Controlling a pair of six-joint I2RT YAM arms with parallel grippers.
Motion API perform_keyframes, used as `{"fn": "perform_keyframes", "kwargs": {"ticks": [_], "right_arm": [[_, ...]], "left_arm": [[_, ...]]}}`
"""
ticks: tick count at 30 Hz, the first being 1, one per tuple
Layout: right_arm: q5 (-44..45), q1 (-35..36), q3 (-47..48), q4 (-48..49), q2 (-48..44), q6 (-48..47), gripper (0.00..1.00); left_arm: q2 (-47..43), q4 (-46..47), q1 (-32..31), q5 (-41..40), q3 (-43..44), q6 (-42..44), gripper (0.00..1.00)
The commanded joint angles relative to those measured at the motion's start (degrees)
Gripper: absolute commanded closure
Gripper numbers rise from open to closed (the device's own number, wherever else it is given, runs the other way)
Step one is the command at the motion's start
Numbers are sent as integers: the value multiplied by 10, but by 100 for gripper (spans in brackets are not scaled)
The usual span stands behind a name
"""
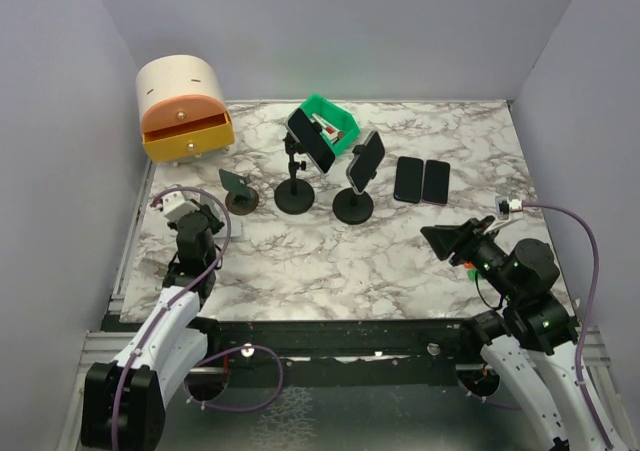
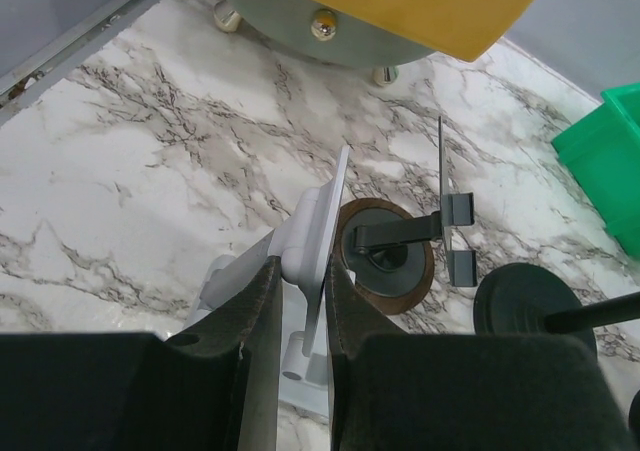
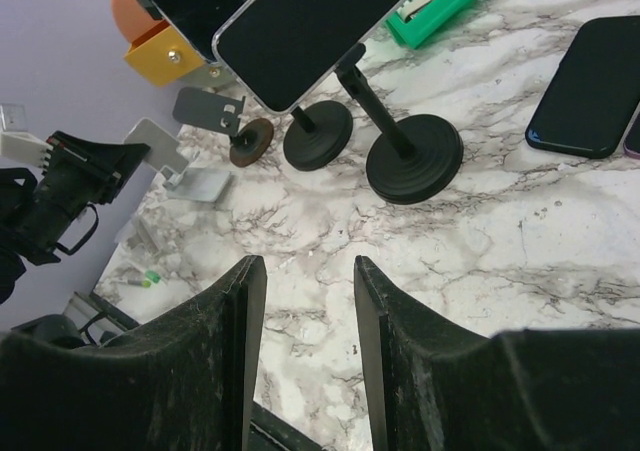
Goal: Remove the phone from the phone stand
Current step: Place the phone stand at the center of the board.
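Observation:
Two black phone stands stand mid-table, each carrying a dark phone: one phone (image 1: 311, 139) on the stand with base (image 1: 295, 197), the other phone (image 1: 366, 161) on the stand with base (image 1: 353, 207). My right gripper (image 1: 447, 241) hovers open to their right, nothing between its fingers (image 3: 250, 301); both mounted phones (image 3: 310, 31) lie ahead of it. My left gripper (image 2: 303, 271) is shut on the upright plate of a small white stand (image 2: 325, 216) that holds no phone, at the table's left side (image 1: 213, 211).
A small empty grey holder on a brown base (image 1: 240, 199) stands beside the left gripper. Two phones (image 1: 421, 181) lie flat at the right. A green bin (image 1: 338, 121) sits behind the stands, and a cream and orange drawer box (image 1: 182, 106) at back left.

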Motion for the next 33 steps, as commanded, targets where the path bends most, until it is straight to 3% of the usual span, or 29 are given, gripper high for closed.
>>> {"fn": "perform_keyframes", "kwargs": {"ticks": [1,19,21,25,29,33], "right_arm": [[11,6,5,5,-8,-6,55],[12,9,6,3,-9,-6,55],[12,8,6,1,-8,-6,55],[14,9,11,-3,-5,-9,55],[14,9,11,-2,-3,-10,55],[14,10,11,-5,-2,-11,55]], "left_arm": [[12,82,13,19,-9,3,100],[98,89,37,81,4,13,100],[96,88,37,87,4,14,93],[76,80,37,80,4,17,66],[63,58,37,78,7,17,54],[48,31,36,70,12,13,48]]}}
